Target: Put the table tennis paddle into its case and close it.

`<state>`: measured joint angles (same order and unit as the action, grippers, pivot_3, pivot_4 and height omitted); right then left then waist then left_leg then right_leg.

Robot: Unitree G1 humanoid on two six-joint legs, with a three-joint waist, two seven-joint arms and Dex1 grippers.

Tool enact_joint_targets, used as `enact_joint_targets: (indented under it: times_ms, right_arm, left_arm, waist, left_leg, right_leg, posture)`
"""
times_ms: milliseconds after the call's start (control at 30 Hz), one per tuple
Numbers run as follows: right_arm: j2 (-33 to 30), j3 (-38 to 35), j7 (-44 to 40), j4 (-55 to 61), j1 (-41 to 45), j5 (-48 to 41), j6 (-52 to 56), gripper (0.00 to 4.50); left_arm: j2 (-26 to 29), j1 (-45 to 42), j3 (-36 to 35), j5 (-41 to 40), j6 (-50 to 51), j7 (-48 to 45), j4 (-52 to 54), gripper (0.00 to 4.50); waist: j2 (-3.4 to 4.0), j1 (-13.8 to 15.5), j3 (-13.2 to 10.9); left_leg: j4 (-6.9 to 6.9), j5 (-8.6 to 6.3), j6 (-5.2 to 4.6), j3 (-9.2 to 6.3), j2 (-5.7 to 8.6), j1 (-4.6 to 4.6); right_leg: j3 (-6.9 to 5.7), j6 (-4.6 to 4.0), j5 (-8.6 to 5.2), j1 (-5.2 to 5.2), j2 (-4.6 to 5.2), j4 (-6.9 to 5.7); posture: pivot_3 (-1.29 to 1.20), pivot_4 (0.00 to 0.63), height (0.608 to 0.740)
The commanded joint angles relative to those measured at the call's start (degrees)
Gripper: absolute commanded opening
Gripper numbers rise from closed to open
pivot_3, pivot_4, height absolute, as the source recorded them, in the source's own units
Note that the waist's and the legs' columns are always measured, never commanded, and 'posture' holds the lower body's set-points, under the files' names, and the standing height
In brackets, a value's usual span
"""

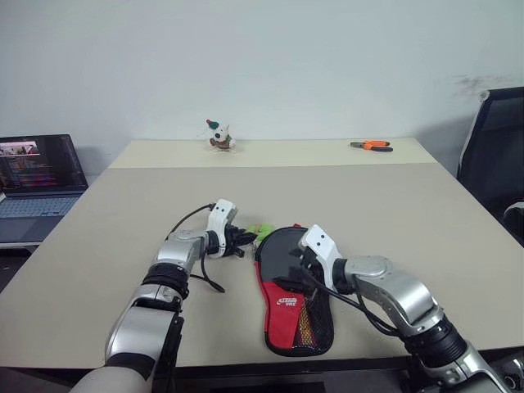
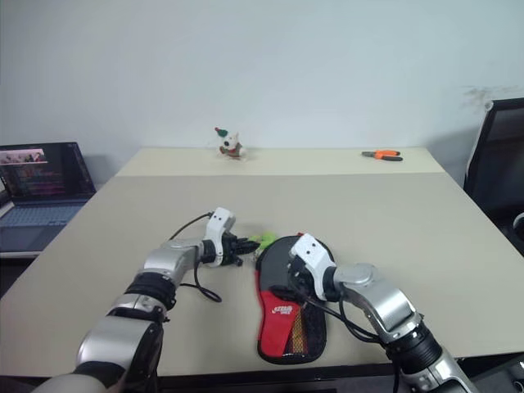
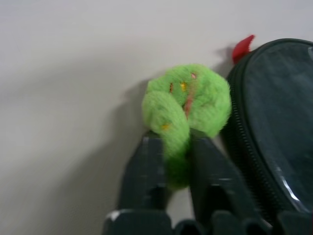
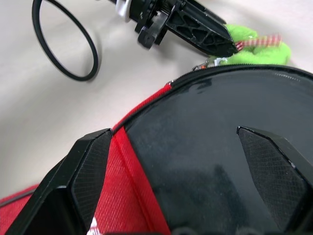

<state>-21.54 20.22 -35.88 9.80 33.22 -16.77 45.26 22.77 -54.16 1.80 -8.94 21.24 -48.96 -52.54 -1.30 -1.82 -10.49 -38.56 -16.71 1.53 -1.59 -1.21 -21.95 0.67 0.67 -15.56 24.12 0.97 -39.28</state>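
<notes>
The case lies flat near the table's front edge, black round top, red lower panel with a logo and a mesh pocket. Its green pom-pom zipper pull sits at the case's upper left rim. My left gripper is shut on the pom-pom's tail, reaching in from the left. My right gripper is open, its fingers spread just above the case's glossy black round face, with nothing between them. The table tennis paddle is hidden.
The beige table has wide free room behind and to the right. A small toy figure and orange pliers lie at the far edge. A laptop stands left, a black chair right. A cable loop hangs by my left wrist.
</notes>
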Motion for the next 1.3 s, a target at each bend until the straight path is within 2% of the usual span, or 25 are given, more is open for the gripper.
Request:
enact_joint_targets:
  times_ms: [33,367,700,1033,1300]
  right_arm:
    - [1.2,-1.0,0.6,-0.6,1.7,0.6,1.1,4.50]
    - [0.0,1.6,-0.2,-5.2,0.4,3.0,5.4,4.50]
    - [-0.4,2.7,-0.5,-4.4,-1.5,3.6,6.8,4.50]
    - [-0.2,3.7,-0.8,-2.5,-2.6,4.2,9.4,4.50]
    - [-3.1,4.0,-2.0,1.5,-5.0,3.7,12.5,4.50]
  left_arm:
    - [0.0,1.1,-0.3,0.7,0.7,0.8,1.8,0.01]
    - [-3.2,-7.0,0.3,5.4,-7.7,10.1,-8.0,0.01]
    - [-7.5,-14.8,1.3,12.0,-17.1,20.5,-19.9,0.01]
    - [-12.5,-18.9,2.6,17.1,-22.5,24.2,-23.5,0.01]
    - [-15.9,-22.4,5.9,23.0,-26.4,26.3,-24.7,0.01]
  waist:
    - [0.00,0.0,0.0]
    - [-0.05,0.1,0.0]
    - [-0.15,0.1,0.1]
    - [-0.17,0.1,0.1]
    - [-0.18,0.2,0.1]
  left_leg:
    - [-0.07,0.00,-0.01,0.00,0.00,0.00]
    - [-0.36,0.00,-0.02,-0.09,0.23,0.11]
    - [-0.38,0.01,-0.02,-0.17,0.40,0.11]
    - [-0.38,0.01,-0.02,-0.18,0.42,0.10]
    - [-0.37,0.01,-0.02,-0.21,0.47,0.08]
  right_leg:
    - [0.01,0.00,0.00,0.00,0.00,-0.06]
    - [0.00,0.02,0.00,-0.04,0.08,-0.58]
    - [-0.03,0.13,0.05,-0.07,0.22,-0.60]
    - [-0.04,0.14,0.04,-0.08,0.22,-0.59]
    - [-0.06,0.19,0.01,-0.09,0.23,-0.55]
  posture:
    - [0.00,0.150,0.740]
    - [0.00,0.150,0.740]
    - [0.00,0.150,0.740]
    - [0.00,0.150,0.740]
    - [0.00,0.150,0.740]
